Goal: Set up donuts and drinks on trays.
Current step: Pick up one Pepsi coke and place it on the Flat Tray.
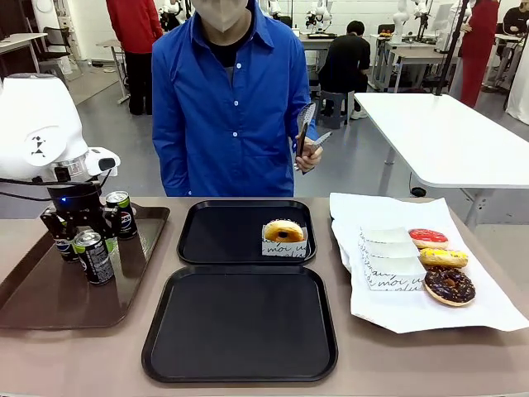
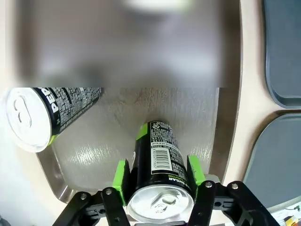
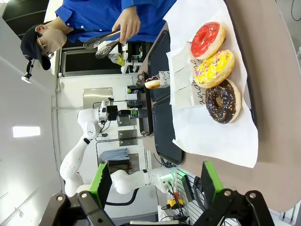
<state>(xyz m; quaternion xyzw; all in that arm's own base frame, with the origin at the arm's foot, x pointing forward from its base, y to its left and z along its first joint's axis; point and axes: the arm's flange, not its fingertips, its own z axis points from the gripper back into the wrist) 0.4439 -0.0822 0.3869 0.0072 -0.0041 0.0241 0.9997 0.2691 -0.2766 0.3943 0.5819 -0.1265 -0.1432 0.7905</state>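
On the brown tray (image 1: pixel 41 298) my left gripper (image 1: pixel 76 231) is closing on a green-band soda can (image 2: pixel 157 162), its green pads (image 2: pixel 121 176) at the can's sides. Beside it stand a Pepsi can (image 1: pixel 122 213) and another green-band can (image 1: pixel 93 256). Two black trays lie in the middle: the far tray (image 1: pixel 215 236) holds a glazed donut (image 1: pixel 283 231) in a white box, the near tray (image 1: pixel 240 327) is bare. My right gripper (image 3: pixel 156 188) hangs open above the table's right end, holding nothing.
White paper (image 1: pixel 413 310) at the right carries a red-iced donut (image 1: pixel 427 237), a yellow one (image 1: pixel 442 257), a chocolate one (image 1: pixel 449 285) and stacked white boxes (image 1: pixel 388 260). A person in blue stands behind the far tray holding tongs (image 1: pixel 307 136).
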